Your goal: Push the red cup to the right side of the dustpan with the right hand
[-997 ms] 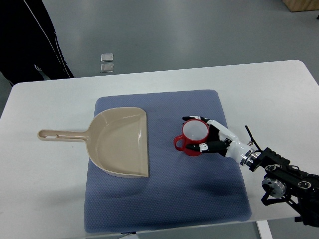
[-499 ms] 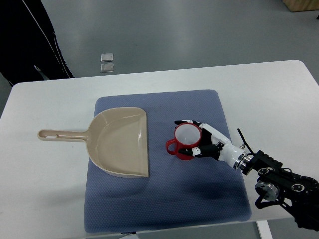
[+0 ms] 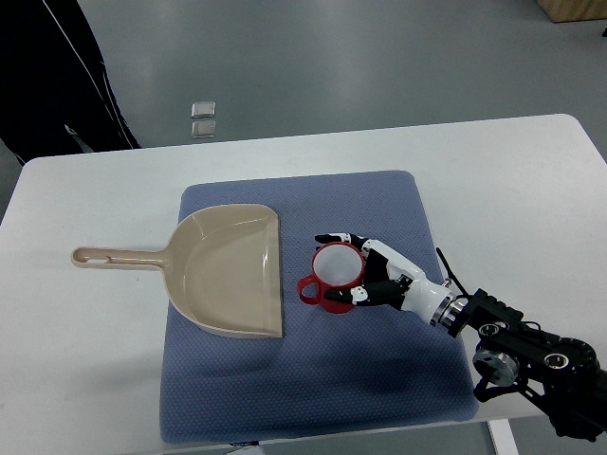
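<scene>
**Red cup beside the dustpan's right edge, cradled by the right robot hand**

A white table (image 3: 85,379) carries a blue mat (image 3: 379,379). On the mat's left part lies a beige dustpan (image 3: 228,270), its handle reaching left onto the bare table and its straight open edge facing right. The pan holds nothing. Just beside that edge, with a narrow strip of mat between them, the red cup (image 3: 334,277) stands upright, its white interior empty and its handle pointing left towards the dustpan. The right robot hand (image 3: 375,275), its arm entering from the lower right, curves partly closed around the cup's right side, fingers (image 3: 337,237) touching the far rim and the near wall. Beyond the table, two small grey squares (image 3: 203,118) lie on the floor, and a person's dark-clad legs (image 3: 57,76) stand at upper left.
</scene>
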